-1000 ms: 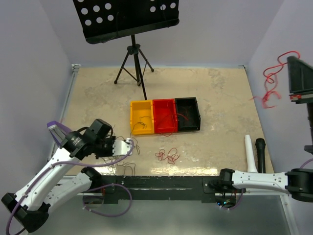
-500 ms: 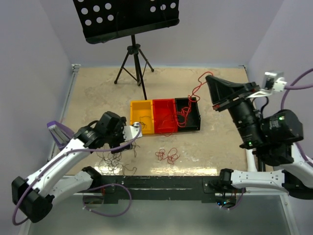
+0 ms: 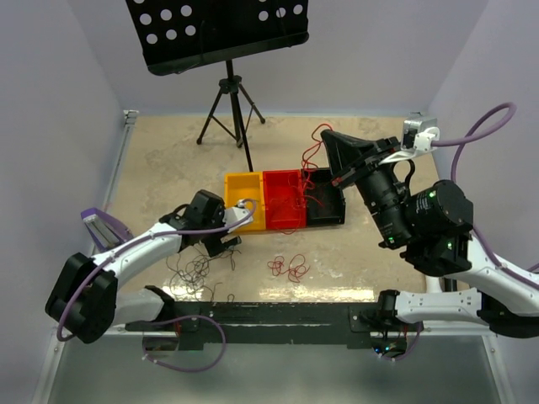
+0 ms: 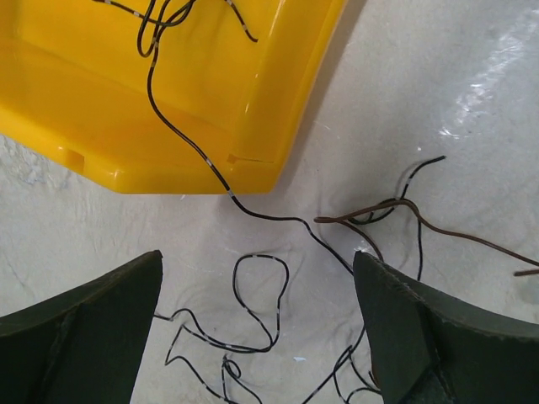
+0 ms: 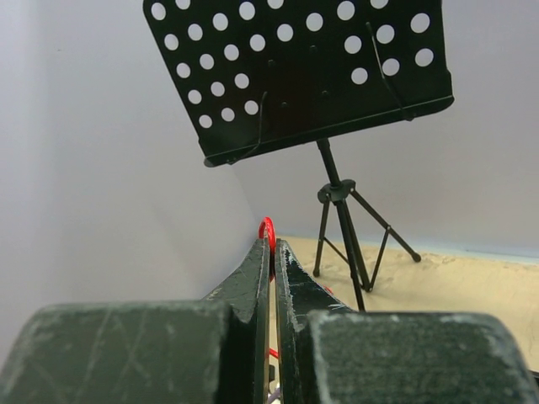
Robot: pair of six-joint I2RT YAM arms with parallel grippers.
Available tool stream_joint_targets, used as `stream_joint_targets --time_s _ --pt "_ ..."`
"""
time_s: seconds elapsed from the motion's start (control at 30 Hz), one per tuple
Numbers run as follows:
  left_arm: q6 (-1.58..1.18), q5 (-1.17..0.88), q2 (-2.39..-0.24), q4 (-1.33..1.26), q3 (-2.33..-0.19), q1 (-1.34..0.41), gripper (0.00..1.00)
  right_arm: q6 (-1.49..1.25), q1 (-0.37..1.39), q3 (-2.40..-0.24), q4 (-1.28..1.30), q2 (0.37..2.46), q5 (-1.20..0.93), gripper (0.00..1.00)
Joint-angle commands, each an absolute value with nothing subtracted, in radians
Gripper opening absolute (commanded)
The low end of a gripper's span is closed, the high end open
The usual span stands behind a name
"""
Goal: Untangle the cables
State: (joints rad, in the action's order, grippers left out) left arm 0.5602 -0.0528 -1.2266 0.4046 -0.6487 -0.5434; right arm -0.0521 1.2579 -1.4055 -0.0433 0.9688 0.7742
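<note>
My left gripper (image 4: 257,254) stands open low over the table, just below the corner of the yellow bin (image 4: 278,101). Nothing sits between its fingers (image 4: 93,328). A thin black cable (image 4: 181,126) runs out of the yellow bin, over its wall and onto the table, looping between the jaws. More black cables (image 3: 198,269) lie loose beside the left gripper (image 3: 238,215). My right gripper (image 3: 327,136) is raised above the bins, shut on a red cable (image 5: 267,229). That red cable (image 3: 313,160) hangs down into the bins. A bunch of red cables (image 3: 288,268) lies on the table.
Yellow (image 3: 227,202), red (image 3: 282,227) and black (image 3: 341,202) bins stand side by side mid-table. A black music stand (image 3: 227,34) on a tripod (image 3: 232,118) stands at the back. A brown wire (image 4: 438,227) lies to the right of the left jaws.
My left gripper opened and moved right to the yellow bin's corner. My right arm swung in from the right edge, carrying the red cable over the bins.
</note>
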Motion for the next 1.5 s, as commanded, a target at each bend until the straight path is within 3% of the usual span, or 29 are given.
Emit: stream_joint_targets --time_s 0.0,0.1,0.17,0.2,0.67,0.73,0.77,0.9,1.33,1.47 --pt "0.563 -0.084 -1.255 0.255 -0.623 -0.496 0.97 -0.038 1.229 -1.393 -0.101 0.976 0.778 0.0" --pt "0.58 -0.109 -1.272 0.244 -0.635 -0.468 0.56 -0.061 1.198 -1.382 -0.098 0.982 0.749 0.0" --pt "0.58 -0.107 -1.263 0.227 -0.638 -0.45 0.13 -0.074 1.181 -1.376 -0.101 0.985 0.732 0.0" --pt "0.58 -0.101 -1.253 0.226 -0.64 -0.446 0.0 -0.075 1.169 -1.373 -0.101 0.989 0.723 0.0" --pt "0.6 -0.176 -0.963 0.425 -0.681 -0.42 0.01 -0.112 0.959 -1.336 -0.156 1.12 0.525 0.0" --pt "0.586 -0.202 -0.977 0.436 -0.683 -0.42 0.34 -0.123 0.933 -1.324 -0.172 1.138 0.497 0.0" --pt "0.577 -0.209 -0.995 0.433 -0.678 -0.42 0.44 -0.13 0.921 -1.319 -0.172 1.149 0.486 0.0" --pt "0.543 -0.239 -1.075 0.402 -0.675 -0.42 0.55 -0.152 0.888 -1.312 -0.183 1.193 0.456 0.0" --pt "0.557 -0.259 -1.264 0.29 -0.692 -0.42 0.57 -0.183 0.836 -1.266 -0.207 1.236 0.42 0.0" --pt "0.555 -0.259 -1.313 0.272 -0.707 -0.42 0.51 -0.186 0.824 -1.247 -0.207 1.236 0.413 0.0"
